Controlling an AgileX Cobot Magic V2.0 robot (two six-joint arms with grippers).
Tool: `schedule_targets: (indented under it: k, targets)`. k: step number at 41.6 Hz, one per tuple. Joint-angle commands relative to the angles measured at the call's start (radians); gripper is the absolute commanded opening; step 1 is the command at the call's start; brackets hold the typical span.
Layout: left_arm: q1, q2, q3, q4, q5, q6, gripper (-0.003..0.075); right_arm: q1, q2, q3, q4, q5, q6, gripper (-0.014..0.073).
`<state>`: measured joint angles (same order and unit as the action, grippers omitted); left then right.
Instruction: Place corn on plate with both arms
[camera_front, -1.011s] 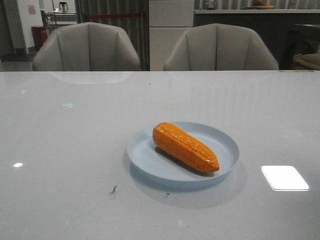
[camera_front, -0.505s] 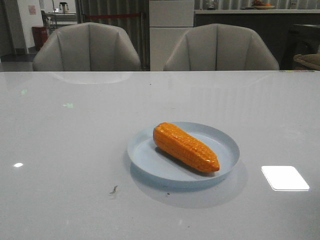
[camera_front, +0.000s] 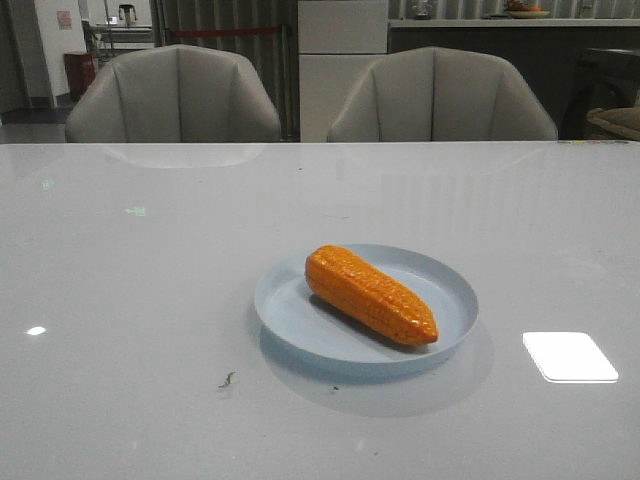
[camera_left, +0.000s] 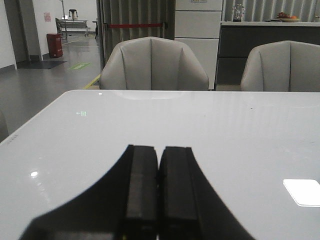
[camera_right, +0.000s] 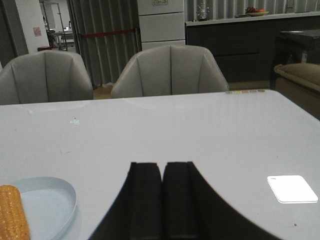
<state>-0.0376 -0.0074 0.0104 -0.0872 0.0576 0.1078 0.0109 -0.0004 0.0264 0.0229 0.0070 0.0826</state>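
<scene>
The corn lay on the plate toward the worktop's near edge, so the task looked finished, both the left gripper and right gripper closed and empty.

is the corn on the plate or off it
On it: the corn lies on its side inside the plate, within its rim.

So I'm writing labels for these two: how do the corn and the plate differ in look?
The corn is orange, bumpy and tapered; the plate is pale blue, smooth and round. The corn lies diagonally inside the plate, shorter than the plate is wide. Both look glossy.
</scene>
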Motion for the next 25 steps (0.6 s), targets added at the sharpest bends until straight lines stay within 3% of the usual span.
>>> schedule_targets:
  k: [1,25]
  targets:
    - [0.000,-0.017,0.037,-0.001,-0.080,-0.010,0.0094,0.005,-0.013,-0.020,0.002,-0.037,-0.005,0.0058]
    - [0.000,-0.017,0.037,-0.001,-0.080,-0.010,0.0094,0.008,-0.035,-0.020,0.002,0.027,-0.005,0.0058]
